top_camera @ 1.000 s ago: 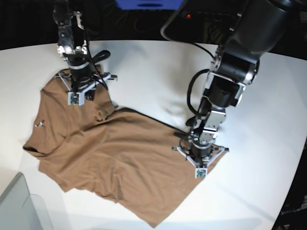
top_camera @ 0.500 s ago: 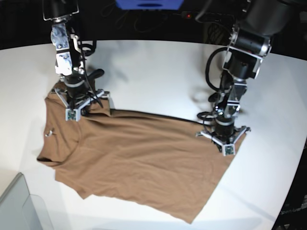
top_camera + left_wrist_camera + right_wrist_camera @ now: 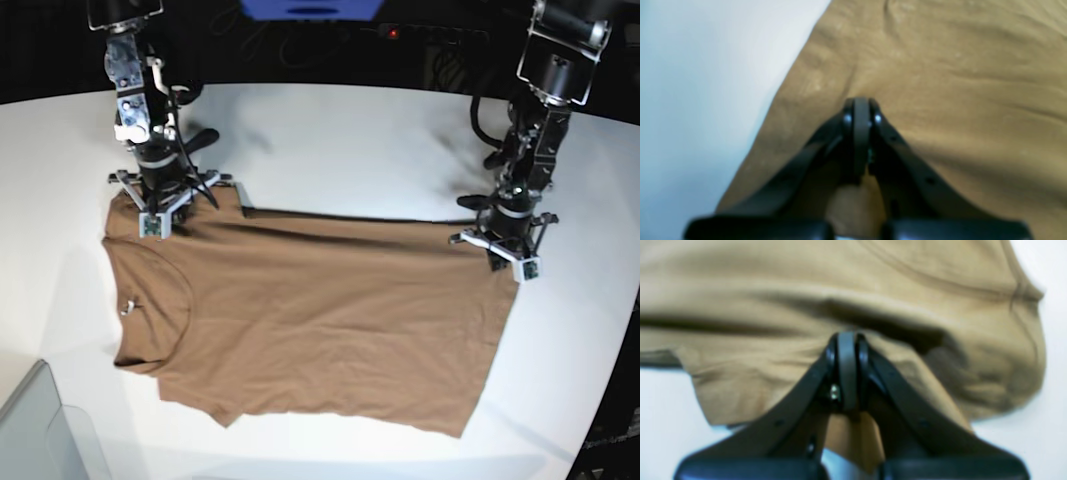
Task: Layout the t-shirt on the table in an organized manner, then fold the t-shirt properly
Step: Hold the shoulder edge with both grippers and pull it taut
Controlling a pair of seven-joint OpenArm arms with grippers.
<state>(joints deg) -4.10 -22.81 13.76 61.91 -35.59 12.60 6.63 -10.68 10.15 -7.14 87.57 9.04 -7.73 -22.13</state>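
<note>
Bin (image 3: 45, 430) (translucent) shows nothing; t-shirt (image 3: 310, 320) outside.

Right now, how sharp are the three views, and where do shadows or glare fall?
Base view: sharp, evenly lit; soft arm shadows on the large white matte table, no glare. Left wrist view: blurred all over; the plain brown cotton t-shirt shows only soft creases. Right wrist view: also blurred, with a dark shadow under a raised cloth fold.

Both arms reach down from the far side, well apart. The left gripper (image 3: 503, 243) and the right gripper (image 3: 160, 205) point downward at a slant, each with its jaws pressed together.
</note>
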